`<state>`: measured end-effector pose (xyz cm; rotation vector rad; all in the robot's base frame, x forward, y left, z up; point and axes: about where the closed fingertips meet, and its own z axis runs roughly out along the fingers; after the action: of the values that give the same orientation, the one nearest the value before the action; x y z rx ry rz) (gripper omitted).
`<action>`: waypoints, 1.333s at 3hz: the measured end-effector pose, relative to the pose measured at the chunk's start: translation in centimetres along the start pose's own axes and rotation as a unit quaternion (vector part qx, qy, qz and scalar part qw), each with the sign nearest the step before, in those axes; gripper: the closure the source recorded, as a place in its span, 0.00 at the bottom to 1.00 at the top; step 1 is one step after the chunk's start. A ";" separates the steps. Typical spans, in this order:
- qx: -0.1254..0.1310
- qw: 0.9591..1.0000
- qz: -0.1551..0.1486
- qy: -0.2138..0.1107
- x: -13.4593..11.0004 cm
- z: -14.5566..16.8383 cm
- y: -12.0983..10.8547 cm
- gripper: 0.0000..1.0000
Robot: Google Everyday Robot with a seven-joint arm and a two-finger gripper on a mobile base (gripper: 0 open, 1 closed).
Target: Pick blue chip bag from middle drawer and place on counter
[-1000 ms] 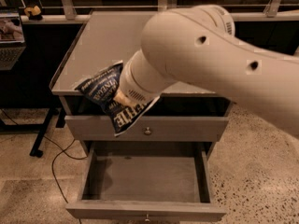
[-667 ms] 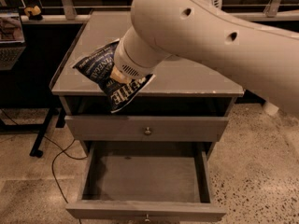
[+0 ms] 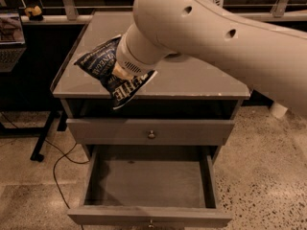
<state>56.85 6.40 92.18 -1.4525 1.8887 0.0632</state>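
Note:
The blue chip bag (image 3: 100, 63), dark navy with white lettering, hangs tilted over the front left part of the counter (image 3: 192, 83), its lower corner past the front edge. My gripper (image 3: 119, 74) is shut on the bag's middle; most of it is hidden behind my big white arm (image 3: 201, 37), which reaches in from the upper right. The middle drawer (image 3: 148, 178) is pulled out below, and its grey floor is bare.
A shut drawer front with a small round knob (image 3: 151, 134) sits just above the open drawer. A dark desk with a laptop (image 3: 9, 37) stands at the left. A cable (image 3: 56, 163) trails on the speckled floor. A white object (image 3: 278, 110) stands at the right.
My arm has lifted the bag up and back, from in front of the upper drawer to over the counter's front left part.

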 end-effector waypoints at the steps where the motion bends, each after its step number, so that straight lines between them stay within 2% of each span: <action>1: 0.000 1.000 -0.022 0.001 -0.4 1.3 -3.0 1.00; 3: -0.011 0.998 -0.052 0.012 -1.8 4.3 -8.4 1.00; 4: -0.008 0.999 -0.051 0.008 -2.2 4.0 -8.8 0.81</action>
<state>66.63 6.86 93.90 -1.5627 1.8271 0.0179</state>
